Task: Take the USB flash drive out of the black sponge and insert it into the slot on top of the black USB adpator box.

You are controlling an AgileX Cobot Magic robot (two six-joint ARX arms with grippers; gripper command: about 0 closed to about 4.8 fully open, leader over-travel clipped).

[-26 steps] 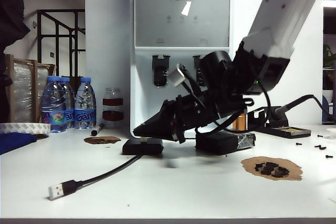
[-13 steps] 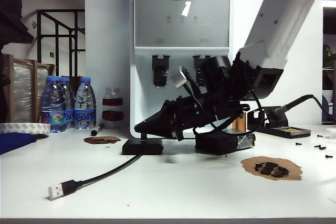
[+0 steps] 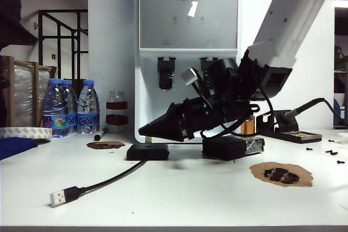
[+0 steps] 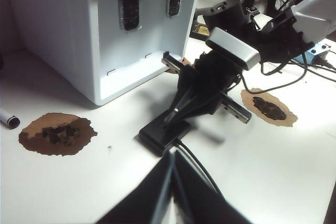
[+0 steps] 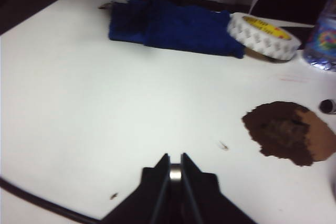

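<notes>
My right gripper [image 5: 175, 174] pinched the flash drive [image 5: 175, 172] just above the adapter box [image 3: 148, 151]. My left gripper [image 4: 172, 174], fingers closed, hung well back over the counter [image 3: 179, 196].

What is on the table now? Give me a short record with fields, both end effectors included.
right end effector: shut on the flash drive, tips pointing nearly level just over the box
left end effector: shut, nothing in it, up over the table well to the left of the box
box: flat on the table, beside the sponge, cable running to a loose plug
sponge: on the table behind the right arm, drive already out
slot: too small to make out
drive seated: cannot tell
</notes>
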